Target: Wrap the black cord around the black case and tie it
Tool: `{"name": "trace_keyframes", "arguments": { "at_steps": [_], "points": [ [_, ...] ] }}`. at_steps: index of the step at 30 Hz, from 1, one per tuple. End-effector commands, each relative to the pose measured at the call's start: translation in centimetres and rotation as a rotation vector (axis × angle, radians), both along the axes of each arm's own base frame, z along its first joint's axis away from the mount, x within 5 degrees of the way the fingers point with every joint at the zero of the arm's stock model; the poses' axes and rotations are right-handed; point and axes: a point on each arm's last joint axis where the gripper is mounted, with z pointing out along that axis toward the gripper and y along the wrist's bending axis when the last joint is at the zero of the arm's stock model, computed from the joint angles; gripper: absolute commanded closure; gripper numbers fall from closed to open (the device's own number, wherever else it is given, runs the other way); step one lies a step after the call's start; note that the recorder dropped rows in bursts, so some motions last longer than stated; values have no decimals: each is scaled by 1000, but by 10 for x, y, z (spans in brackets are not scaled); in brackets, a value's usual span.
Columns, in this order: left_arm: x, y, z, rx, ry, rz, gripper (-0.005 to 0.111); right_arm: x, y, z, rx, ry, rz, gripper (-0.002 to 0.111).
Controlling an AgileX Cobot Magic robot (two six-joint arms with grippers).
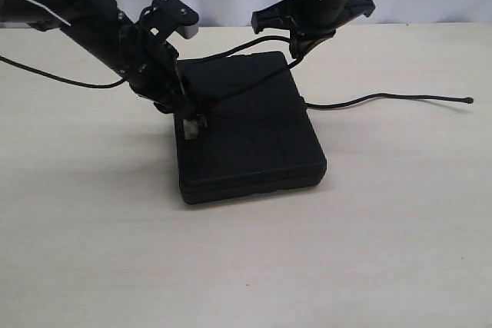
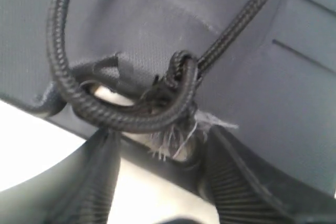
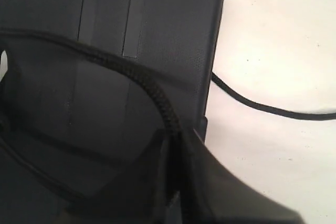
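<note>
your right gripper [image 1: 297, 47] is pinched shut on the cord [image 2: 59, 51] at the case's [image 1: 254, 140] far edge. your left gripper [image 1: 188, 120] gapes around a loose loop at the case's left edge. the knot looks unfinished.

Long thin black braided cord [image 2: 105, 116]: coarse woven fibre with a slight sheen, fraying to fuzzy grey strands at one end. Flat rectangular black case [image 1: 254, 136]: matt, finely pebbled, plastic-looking. Pale wood-grain tabletop [image 1: 384, 251]: smooth, matt. Finely ribbed matt black finger pads [image 2: 247, 182].
</note>
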Motion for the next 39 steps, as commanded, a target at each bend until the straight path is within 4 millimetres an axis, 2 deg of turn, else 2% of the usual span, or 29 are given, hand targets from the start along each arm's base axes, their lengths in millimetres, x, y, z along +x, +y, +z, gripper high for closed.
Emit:
{"name": "trace_keyframes", "arguments": {
  "at_steps": [1, 6, 10, 12, 15, 23, 28, 31, 39],
  "points": [
    [1, -7, 4, -65, -45, -57, 58, -2, -3, 2, 39, -18, -87, 104],
    [0, -2, -12, -9, -106, -105, 59, -4, -4, 0, 53, 2, -154, 104],
    [-6, 17, -37, 42, -181, -63, 70, -2, -4, 1, 75, -19, -181, 104],
    [-15, 16, -46, -19, -216, -125, 77, 0, -3, 2, 86, -43, -180, 104],
    [-20, 13, -48, -129, -300, -141, 77, 0, -3, 2, 85, -45, -180, 104],
    [-20, 57, -30, -531, -292, -106, 77, 0, -7, 4, 44, -56, -175, 104],
    [-12, 50, -58, -571, -233, -5, 77, -4, -8, 19, 61, -90, -174, 104],
    [-10, 50, -67, -572, -216, 41, 77, -6, -9, 25, 66, -101, -174, 104],
    [-11, 47, -63, -630, -218, 6, 77, -6, -9, 25, 68, -106, -173, 104]
  ]
}}
